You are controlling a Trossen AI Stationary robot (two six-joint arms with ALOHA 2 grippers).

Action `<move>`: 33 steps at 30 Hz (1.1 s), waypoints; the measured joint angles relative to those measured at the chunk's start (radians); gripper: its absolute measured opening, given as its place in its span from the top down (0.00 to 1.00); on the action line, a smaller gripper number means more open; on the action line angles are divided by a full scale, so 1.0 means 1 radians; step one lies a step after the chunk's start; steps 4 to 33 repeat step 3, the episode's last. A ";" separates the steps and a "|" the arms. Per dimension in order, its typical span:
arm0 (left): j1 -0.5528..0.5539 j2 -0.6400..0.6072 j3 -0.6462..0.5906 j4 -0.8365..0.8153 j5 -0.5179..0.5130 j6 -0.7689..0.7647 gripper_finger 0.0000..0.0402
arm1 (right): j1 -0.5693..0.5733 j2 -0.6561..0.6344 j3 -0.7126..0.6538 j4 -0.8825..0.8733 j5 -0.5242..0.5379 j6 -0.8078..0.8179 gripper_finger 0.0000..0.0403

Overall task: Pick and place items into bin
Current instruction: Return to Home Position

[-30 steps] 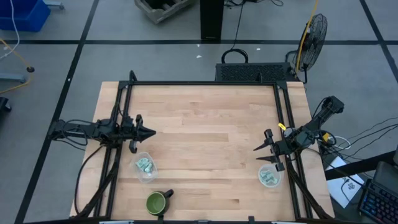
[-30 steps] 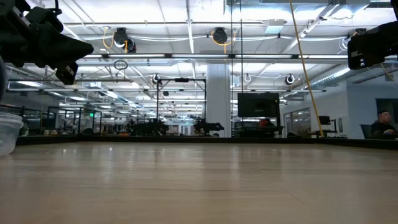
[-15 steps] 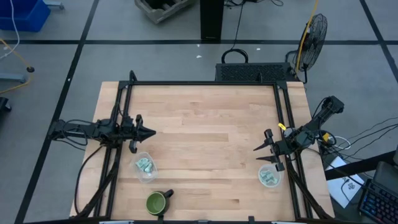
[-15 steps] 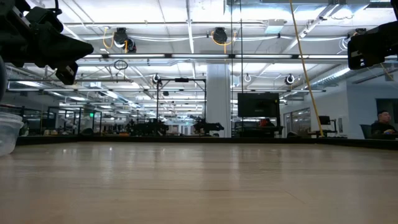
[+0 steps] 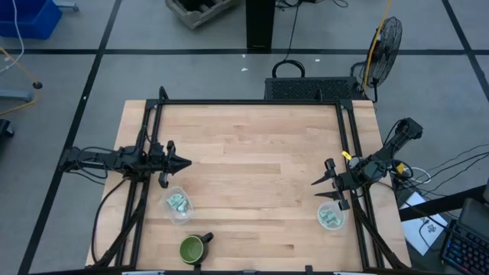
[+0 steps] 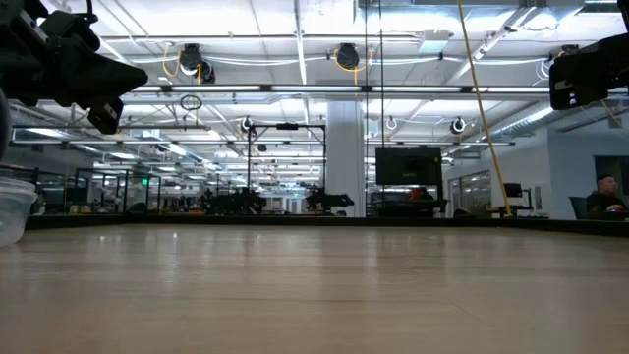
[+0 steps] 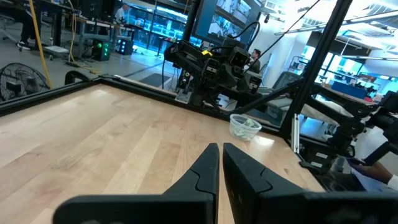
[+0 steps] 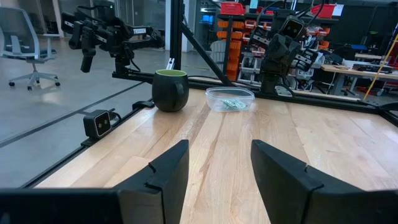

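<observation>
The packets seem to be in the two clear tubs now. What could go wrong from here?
The right clear tub sits beside the open right gripper, near the table's edge; a low sweep might knock it off. The left clear tub lies close to the shut left gripper, so the same may apply. The green mug stands at the front edge and could tip if bumped.

Wooden desk [image 5: 252, 145]; dark green mug [image 5: 192, 249] upright at its near edge, left of centre; floor fan [image 5: 387, 38] beyond its far-right corner.
</observation>
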 joint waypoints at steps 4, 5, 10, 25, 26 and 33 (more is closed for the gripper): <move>0.000 0.000 0.000 0.000 0.000 0.000 0.94 | 0.000 0.000 0.000 0.000 0.000 0.000 0.59; 0.000 0.000 0.000 0.000 0.000 0.000 0.94 | 0.000 0.000 0.000 0.000 0.000 0.000 0.59; 0.000 0.000 0.000 0.000 0.000 0.000 0.94 | 0.000 0.000 0.000 0.000 0.000 0.000 0.59; 0.000 0.000 0.000 0.000 0.000 0.000 0.94 | 0.000 0.000 0.000 0.000 0.000 0.000 0.59; 0.000 0.000 0.000 0.000 0.000 0.000 0.94 | 0.000 0.000 0.000 0.000 0.000 0.000 0.59; 0.000 0.000 0.000 0.000 0.000 0.000 0.94 | 0.000 0.000 0.000 0.000 0.000 0.000 0.59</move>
